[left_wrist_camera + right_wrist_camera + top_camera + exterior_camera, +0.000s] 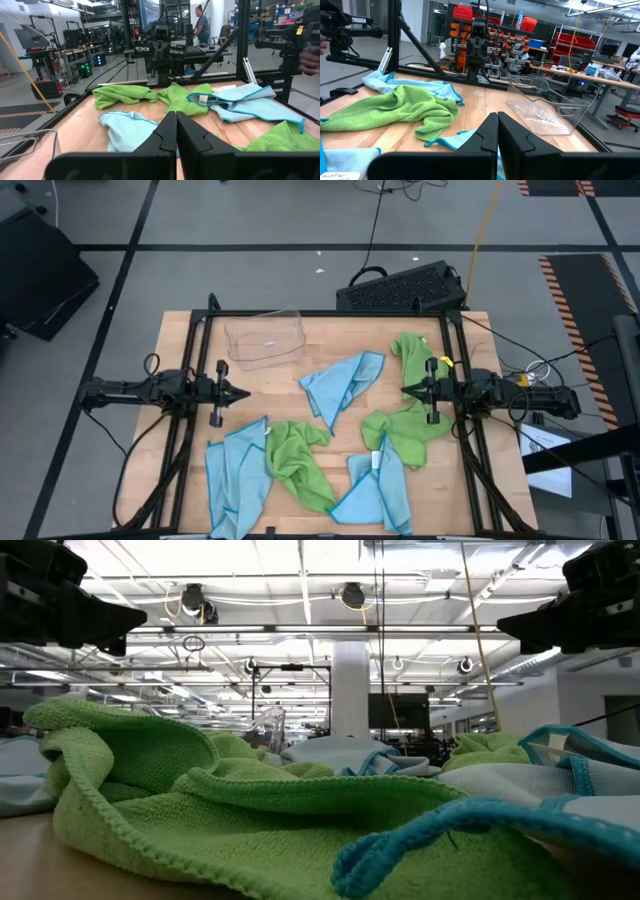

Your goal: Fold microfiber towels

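From above, the microfiber towels (340, 385) lie crumpled across the bench (190, 470), none folded. The left gripper (243, 394) and right gripper (405, 391) wait at opposite edges, likely parked. Both wrist views show jaws closed, holding nothing.

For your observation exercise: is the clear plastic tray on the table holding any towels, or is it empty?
Empty. In the high view the clear plastic tray shows bare wood through it, and the microfiber towels all lie crumpled outside it on the table.
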